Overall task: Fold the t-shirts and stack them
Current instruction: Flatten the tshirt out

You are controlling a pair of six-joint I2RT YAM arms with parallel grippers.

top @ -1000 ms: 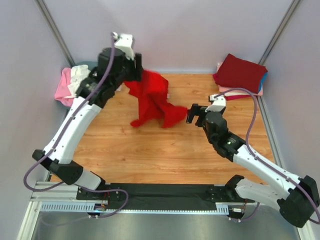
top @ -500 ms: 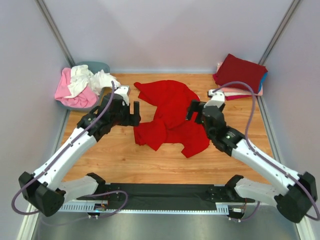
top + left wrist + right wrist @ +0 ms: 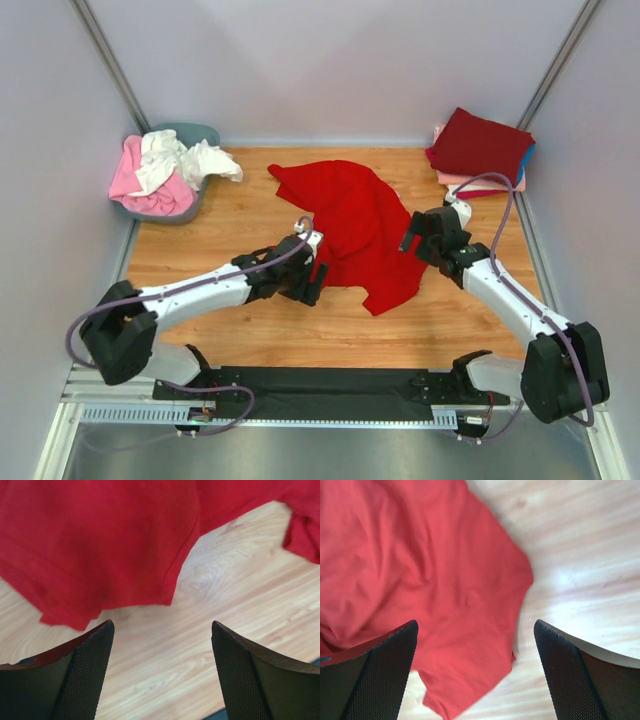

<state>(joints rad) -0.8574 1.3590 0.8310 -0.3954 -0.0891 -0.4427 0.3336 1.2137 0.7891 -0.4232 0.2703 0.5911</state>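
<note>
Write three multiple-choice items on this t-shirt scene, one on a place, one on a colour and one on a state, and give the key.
1. Where on the table does the folded stack lie?
A. far right corner
B. near edge, between the arm bases
C. far left corner

2. What colour is the loose shirt lying mid-table?
A. blue
B. bright red
C. white

3. How do the left tool and right tool stand?
A. both open, holding nothing
B. both shut on cloth
C. left shut, right open

Key:
1 A: the top view shows the dark red pile against the far right wall.
2 B: every view shows bright red cloth.
3 A: each wrist view shows the jaws wide apart with nothing gripped between them.
</note>
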